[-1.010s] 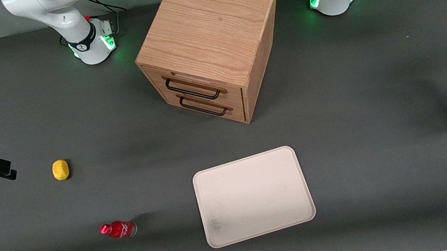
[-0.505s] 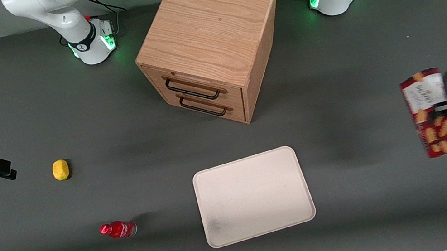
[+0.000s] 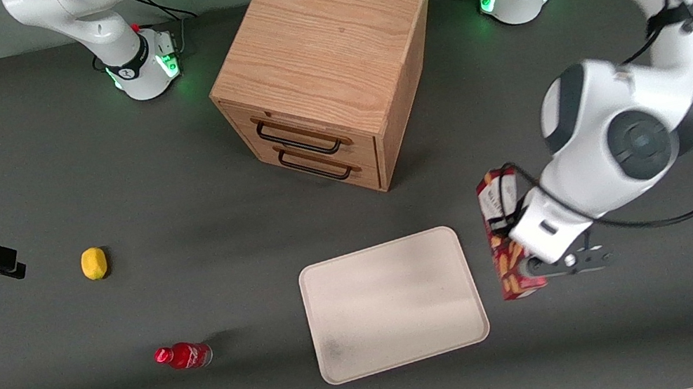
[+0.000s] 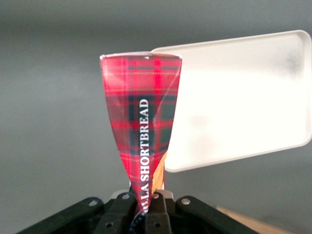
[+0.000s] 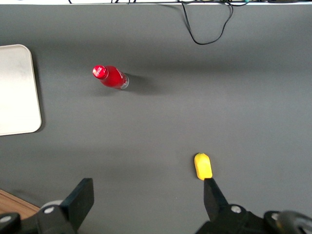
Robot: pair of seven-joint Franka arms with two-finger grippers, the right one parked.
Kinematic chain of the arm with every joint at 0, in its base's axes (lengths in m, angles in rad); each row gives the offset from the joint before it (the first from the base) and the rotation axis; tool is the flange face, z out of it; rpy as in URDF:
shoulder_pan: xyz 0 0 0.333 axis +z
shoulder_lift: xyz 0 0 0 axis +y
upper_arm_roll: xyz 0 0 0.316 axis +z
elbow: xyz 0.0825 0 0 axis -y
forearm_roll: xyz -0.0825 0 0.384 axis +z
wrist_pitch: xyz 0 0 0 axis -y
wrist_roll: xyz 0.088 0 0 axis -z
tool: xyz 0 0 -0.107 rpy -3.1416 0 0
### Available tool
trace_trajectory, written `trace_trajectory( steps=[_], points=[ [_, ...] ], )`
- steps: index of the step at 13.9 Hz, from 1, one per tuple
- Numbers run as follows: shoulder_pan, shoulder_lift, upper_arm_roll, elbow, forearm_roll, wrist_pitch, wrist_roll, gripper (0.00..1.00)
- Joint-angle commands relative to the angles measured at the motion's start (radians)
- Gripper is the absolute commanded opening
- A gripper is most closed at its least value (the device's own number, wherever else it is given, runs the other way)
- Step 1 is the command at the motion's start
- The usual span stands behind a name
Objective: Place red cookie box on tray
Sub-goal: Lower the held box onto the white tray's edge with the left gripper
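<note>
One gripper [image 3: 517, 243], as I see it, clamps the box [image 3: 505, 234] on edge just beside the tray [image 3: 393, 304].

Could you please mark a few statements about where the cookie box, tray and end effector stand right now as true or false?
1. The end effector is shut on the cookie box. True.
2. The cookie box lies flat on the tray. False: it is held up beside the tray, toward the working arm's end of the table.
3. Nothing lies on the tray. True.
4. The top drawer of the wooden cabinet is pulled open. False: both drawers are shut.
5. The small red bottle stands on the tray. False: it is on the table, toward the parked arm's end.
</note>
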Motion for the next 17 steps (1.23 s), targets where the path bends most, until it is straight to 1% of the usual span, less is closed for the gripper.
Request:
trace_trajectory(
  steps=[1,3,6,10,11,12,13,14,17],
  points=[
    [-0.051,0.118,0.010,0.071,0.063,0.080,-0.077,0.00],
    [-0.074,0.174,0.010,0.071,0.081,0.156,-0.136,0.00],
    [-0.099,0.241,0.010,0.073,0.085,0.260,-0.231,0.00],
    [-0.111,0.272,0.010,0.073,0.085,0.291,-0.239,0.00],
    [-0.111,0.274,0.010,0.068,0.086,0.303,-0.233,0.06],
    [-0.113,0.272,0.012,0.056,0.116,0.327,-0.222,0.99],
    [-0.119,0.270,0.010,0.047,0.185,0.357,-0.222,1.00],
    [-0.119,0.270,0.009,0.045,0.207,0.375,-0.222,1.00],
    [-0.122,0.248,0.009,0.029,0.207,0.372,-0.236,1.00]
  ],
)
